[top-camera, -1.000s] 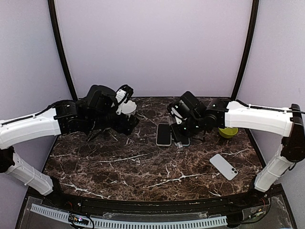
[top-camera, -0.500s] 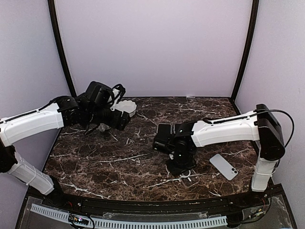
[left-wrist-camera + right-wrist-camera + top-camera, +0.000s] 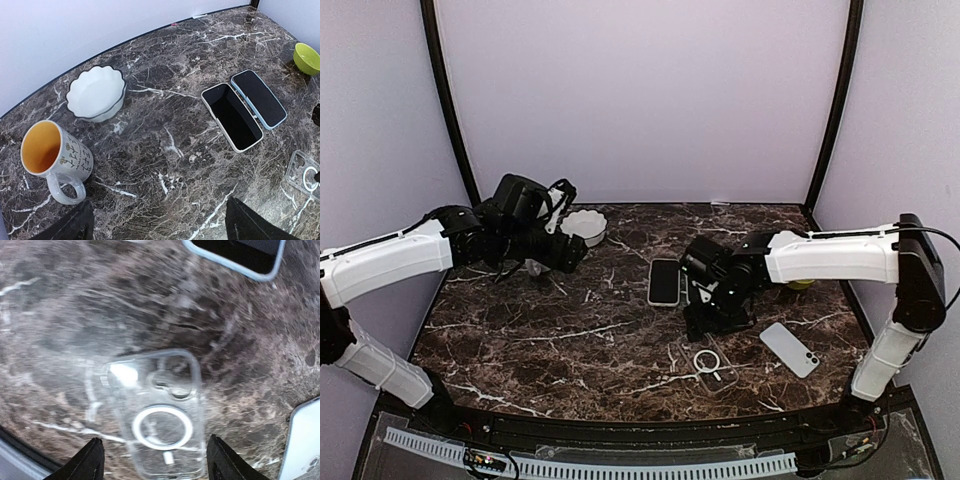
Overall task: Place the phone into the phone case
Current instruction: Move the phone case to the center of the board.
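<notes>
Black right fingers (image 3: 226, 459): spread apart, nothing gripped, poised either side of the case.
Phone case (image 3: 161, 415): clear, laid flat on the marble surface (image 3: 60, 315), lower centre, presumably for loading.
Phone (image 3: 790, 349): back-up, lower right, just beside the case.
Left fingers (image 3: 250, 222): spread, empty, clear of the work.

The right wrist view is smeared by blur, so the outline of the clear plastic phone case with a white ring (image 3: 161, 422) is softened. There the blue-rimmed, dark-screened phone (image 3: 235, 255) is cut by the top edge and the white face-down phone (image 3: 300, 442) by the right edge. In the top view the lime-green bowl (image 3: 800, 284) is mostly hidden behind the right arm (image 3: 840, 255).
</notes>
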Tool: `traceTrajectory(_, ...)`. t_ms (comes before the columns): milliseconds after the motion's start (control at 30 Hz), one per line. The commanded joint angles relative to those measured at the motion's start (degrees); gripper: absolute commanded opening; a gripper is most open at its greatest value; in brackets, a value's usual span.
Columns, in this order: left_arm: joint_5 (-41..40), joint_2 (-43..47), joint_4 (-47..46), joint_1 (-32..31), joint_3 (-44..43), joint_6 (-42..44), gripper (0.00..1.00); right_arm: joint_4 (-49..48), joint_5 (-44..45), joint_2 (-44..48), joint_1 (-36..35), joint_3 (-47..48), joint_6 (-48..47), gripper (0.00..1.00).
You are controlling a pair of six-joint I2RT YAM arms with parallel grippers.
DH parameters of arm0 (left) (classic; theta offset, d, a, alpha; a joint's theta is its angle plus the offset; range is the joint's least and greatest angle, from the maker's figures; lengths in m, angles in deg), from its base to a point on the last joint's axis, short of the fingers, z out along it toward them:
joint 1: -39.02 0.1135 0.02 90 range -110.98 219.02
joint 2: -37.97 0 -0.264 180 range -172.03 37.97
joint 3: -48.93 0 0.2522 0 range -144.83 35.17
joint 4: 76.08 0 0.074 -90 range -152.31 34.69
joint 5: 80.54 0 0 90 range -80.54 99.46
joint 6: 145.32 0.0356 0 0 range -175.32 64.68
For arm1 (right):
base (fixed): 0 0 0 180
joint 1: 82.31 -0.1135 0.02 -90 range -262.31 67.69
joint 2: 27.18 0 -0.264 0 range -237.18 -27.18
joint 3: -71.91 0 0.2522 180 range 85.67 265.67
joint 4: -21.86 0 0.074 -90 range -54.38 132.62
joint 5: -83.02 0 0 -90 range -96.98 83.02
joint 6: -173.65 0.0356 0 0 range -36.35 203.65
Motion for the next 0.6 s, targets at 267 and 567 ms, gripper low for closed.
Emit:
traceTrajectory(267, 1.5, -0.1, -0.1, 0.3, 1.4, 0.2, 0.93, -4.2, -1.7, -5.5, 5.1, -6.6, -7.8, 0.38)
traceTrajectory(567, 1.5, 1.7, -0.9, 0.3, 2.5, 0.6, 0.92, -2.6, 2.1, -5.5, 5.0, -5.5, -4.7, 0.17)
